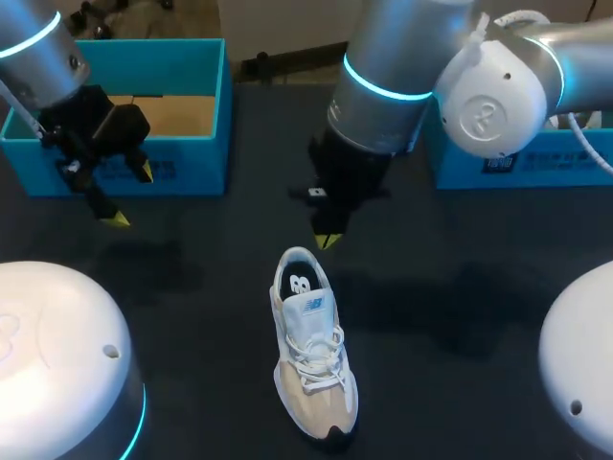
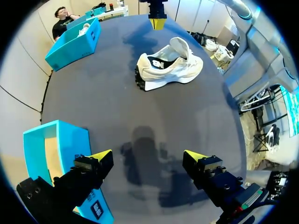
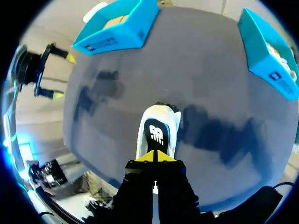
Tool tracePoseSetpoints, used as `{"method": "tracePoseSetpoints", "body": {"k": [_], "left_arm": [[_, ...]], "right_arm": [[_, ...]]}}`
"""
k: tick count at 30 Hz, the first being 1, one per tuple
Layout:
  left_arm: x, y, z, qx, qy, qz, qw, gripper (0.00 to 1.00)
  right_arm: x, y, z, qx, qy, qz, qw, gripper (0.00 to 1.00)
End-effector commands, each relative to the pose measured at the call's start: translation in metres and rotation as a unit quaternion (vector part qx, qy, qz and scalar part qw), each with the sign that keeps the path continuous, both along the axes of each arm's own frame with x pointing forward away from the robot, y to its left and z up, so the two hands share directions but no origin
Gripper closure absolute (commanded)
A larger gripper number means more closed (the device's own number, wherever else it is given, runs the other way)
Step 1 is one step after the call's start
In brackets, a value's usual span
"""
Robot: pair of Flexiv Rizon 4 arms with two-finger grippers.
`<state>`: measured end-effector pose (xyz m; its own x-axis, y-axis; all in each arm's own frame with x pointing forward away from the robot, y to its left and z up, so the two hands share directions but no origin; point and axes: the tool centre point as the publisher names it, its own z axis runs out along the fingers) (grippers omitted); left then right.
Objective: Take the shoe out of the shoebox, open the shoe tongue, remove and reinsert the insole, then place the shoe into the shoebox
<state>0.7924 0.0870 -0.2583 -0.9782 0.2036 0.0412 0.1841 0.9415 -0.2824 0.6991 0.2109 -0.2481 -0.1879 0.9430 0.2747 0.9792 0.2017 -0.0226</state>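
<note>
Left arm (image 1: 38, 48): silver tube with a cyan light ring. It enters at the far left corner, with the wrist tilted downward.

Left gripper (image 1: 130, 196) (image 2: 148, 156): black body with two yellow-tipped fingers (image 2: 100, 156) spread wide. Nothing is between them.

Right arm (image 1: 397, 67): silver tube with a cyan light ring and a white rounded joint cap (image 1: 488, 105). It enters from the right and reaches past the middle.

Right gripper (image 1: 328, 240) (image 3: 154, 156): black body pointing straight down. The fingers are pressed together, so the yellow tips meet in one point. It holds nothing.

Spacing: the two grippers are well apart.

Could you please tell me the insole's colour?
The insole is black with a white mark; head view.
</note>
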Motion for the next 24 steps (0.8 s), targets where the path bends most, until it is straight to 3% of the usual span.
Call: {"method": "tracePoseSetpoints", "body": {"k": [1, 10, 19, 24], "left_arm": [[0.003, 0.002, 0.001, 0.004, -0.004, -0.008, 1.0, 0.0], [0.015, 0.03, -0.001, 0.007, 0.006, -0.034, 0.999, 0.0], [0.029, 0.056, 0.0, 0.031, 0.004, -0.056, 0.998, 0.0], [0.029, 0.056, 0.0, 0.031, 0.004, -0.056, 0.998, 0.0]], "right_arm": [[-0.003, 0.026, -0.01, -0.023, -0.009, -0.034, 0.999, 1.0], [-0.012, 0.054, -0.016, -0.063, -0.031, -0.096, 0.993, 1.0], [-0.015, 0.076, -0.033, -0.042, -0.042, -0.125, 0.99, 1.0], [-0.015, 0.076, -0.033, -0.042, -0.042, -0.125, 0.99, 1.0]]}}
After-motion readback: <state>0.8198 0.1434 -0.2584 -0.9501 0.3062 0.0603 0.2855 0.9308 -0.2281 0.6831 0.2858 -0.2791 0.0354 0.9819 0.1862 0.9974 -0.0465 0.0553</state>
